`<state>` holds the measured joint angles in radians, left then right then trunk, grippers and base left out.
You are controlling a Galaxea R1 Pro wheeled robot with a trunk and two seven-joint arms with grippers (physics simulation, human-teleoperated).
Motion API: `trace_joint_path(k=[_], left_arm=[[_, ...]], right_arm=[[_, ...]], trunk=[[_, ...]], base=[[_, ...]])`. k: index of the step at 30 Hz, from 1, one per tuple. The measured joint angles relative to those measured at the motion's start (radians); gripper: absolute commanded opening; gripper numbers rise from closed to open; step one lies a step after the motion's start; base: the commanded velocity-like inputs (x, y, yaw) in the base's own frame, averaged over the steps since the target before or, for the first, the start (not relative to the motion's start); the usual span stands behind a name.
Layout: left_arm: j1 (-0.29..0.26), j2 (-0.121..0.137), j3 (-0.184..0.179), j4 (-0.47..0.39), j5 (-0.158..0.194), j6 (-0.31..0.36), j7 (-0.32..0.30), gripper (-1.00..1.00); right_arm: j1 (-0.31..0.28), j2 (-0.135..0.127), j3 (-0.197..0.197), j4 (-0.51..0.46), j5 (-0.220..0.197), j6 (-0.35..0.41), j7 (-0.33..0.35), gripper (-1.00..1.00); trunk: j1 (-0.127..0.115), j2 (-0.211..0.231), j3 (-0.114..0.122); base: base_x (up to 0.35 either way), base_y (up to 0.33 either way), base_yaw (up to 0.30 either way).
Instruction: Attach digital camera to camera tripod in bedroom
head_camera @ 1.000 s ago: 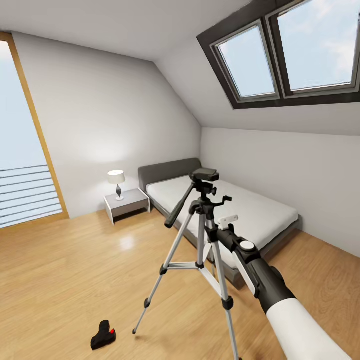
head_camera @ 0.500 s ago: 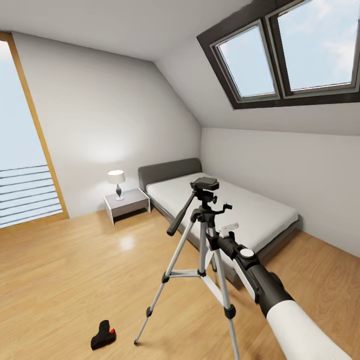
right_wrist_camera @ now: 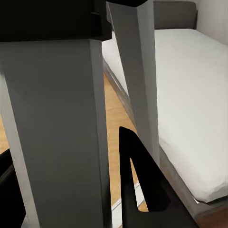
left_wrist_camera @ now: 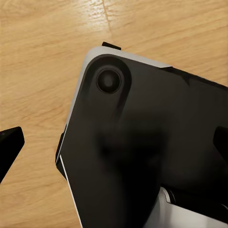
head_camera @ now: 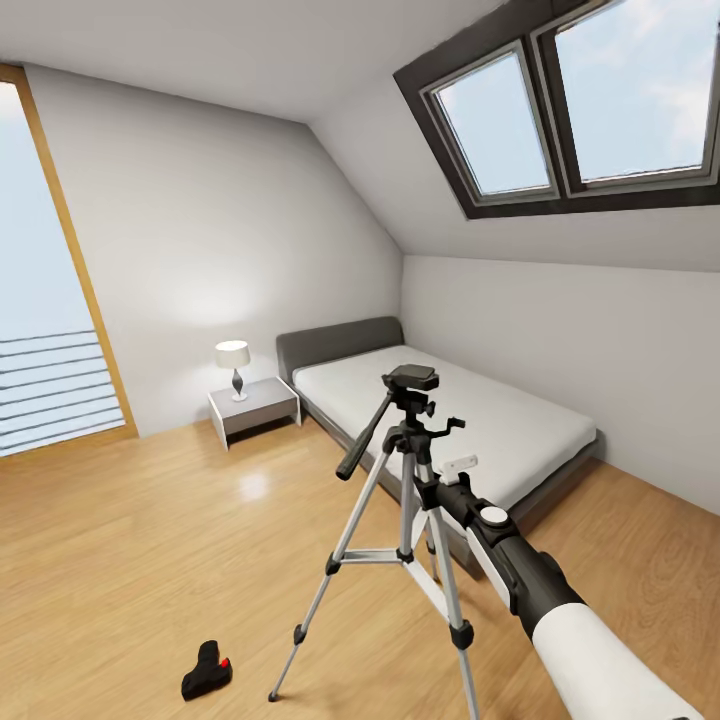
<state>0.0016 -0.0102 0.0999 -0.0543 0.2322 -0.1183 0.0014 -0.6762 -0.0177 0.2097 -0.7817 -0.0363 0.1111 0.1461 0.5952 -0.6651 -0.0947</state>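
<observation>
Since a second ago the camera tripod (head_camera: 405,520) is sitting lower and slightly further right in the head view, its black pan head having dropped from level with the headboard to in front of the white bed (head_camera: 470,420), while the room around it is staying put, so the tripod itself is being shifted. The right arm is reaching forward to the tripod's upper legs, and the right pincer (head_camera: 432,478) is sitting right at them; in the right wrist view silver legs are crowding close against a dark finger (right_wrist_camera: 142,190), so it is likely clenched on a leg, though I cannot tell for certain. The digital camera (head_camera: 206,671) is lying on the wood floor (head_camera: 150,540), well apart from the pan head and just beside the tripod's near foot. The left pincer is hanging over a large dark, silver-edged body with floor around it in the left wrist view, its fingers apart and grasping nothing. The step in hand appears to be repositioning the tripod; next, the camera is needing to be picked up off the floor and brought to the head plate.
</observation>
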Motion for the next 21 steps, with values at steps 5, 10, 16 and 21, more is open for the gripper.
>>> trace_joint_path(k=[5, 10, 16, 21], left_arm=[[0.000, 0.000, 0.000, 0.000, 0.000, 0.000, 0.000, 1.00], [0.000, 0.000, 0.000, 0.000, 0.000, 0.000, 0.000, 1.00], [0.000, 0.000, 0.000, 0.000, 0.000, 0.000, 0.000, 1.00], [0.000, -0.002, 0.000, 0.000, 0.000, 0.000, 0.000, 1.00]], right_arm=[[0.000, 0.000, 0.000, 0.000, -0.001, -0.001, 0.001, -1.00], [0.001, 0.000, -0.001, 0.002, -0.002, -0.002, 0.001, -1.00], [0.000, 0.001, 0.000, 0.005, -0.004, -0.001, -0.006, -1.00], [0.001, 0.002, 0.002, 0.034, -0.007, -0.002, -0.003, 1.00]], trunk=[[0.000, 0.000, 0.000], [0.000, 0.000, 0.000], [0.000, 0.000, 0.000], [0.000, 0.000, 0.000]], base=[[0.000, 0.000, 0.000], [0.000, 0.000, 0.000], [0.000, 0.000, 0.000], [0.000, 0.000, 0.000]])
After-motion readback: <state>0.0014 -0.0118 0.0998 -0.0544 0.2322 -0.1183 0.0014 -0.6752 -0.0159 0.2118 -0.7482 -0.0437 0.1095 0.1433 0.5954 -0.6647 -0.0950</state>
